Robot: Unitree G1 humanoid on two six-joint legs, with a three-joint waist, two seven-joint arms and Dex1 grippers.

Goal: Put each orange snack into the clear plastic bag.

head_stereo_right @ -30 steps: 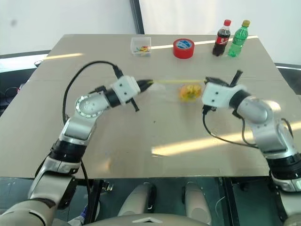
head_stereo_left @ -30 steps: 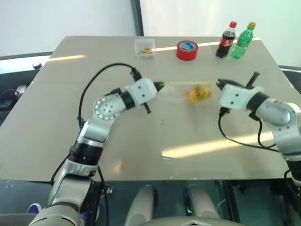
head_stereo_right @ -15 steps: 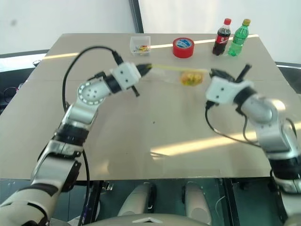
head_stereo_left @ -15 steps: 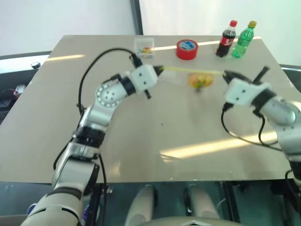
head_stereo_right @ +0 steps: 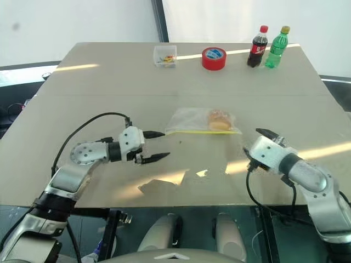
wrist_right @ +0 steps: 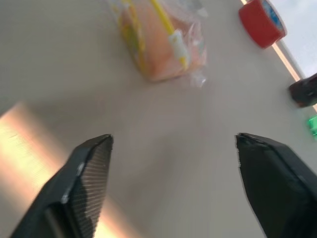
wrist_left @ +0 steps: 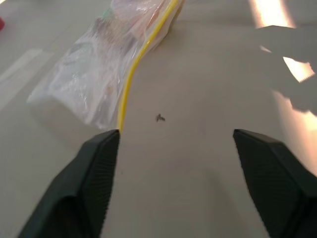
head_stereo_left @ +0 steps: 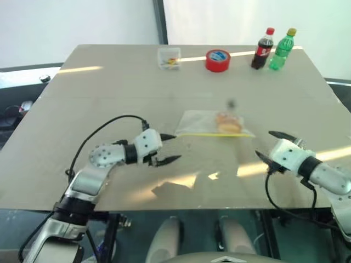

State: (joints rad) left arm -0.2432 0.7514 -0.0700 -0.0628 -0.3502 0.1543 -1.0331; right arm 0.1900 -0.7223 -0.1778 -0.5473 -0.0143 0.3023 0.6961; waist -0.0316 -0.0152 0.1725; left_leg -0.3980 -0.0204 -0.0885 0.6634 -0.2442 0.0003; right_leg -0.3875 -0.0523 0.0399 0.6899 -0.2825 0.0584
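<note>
Both pincers released the clear plastic bag (head_stereo_right: 200,121); it now lies flat.

Both my claws stand apart over bare table (head_stereo_right: 82,93). Ahead of the left claw (head_stereo_right: 152,144) and right claw (head_stereo_right: 258,143), between them, lies the clear plastic bag (head_stereo_right: 200,121). Well beyond it stand a small box (head_stereo_right: 165,56), tape roll (head_stereo_right: 214,58) and two bottles (head_stereo_right: 265,47).

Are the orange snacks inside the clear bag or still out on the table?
Inside. The orange snacks show through the clear bag, which lies flat on the table. Whether its yellow strip is sealed, cannot tell.
</note>
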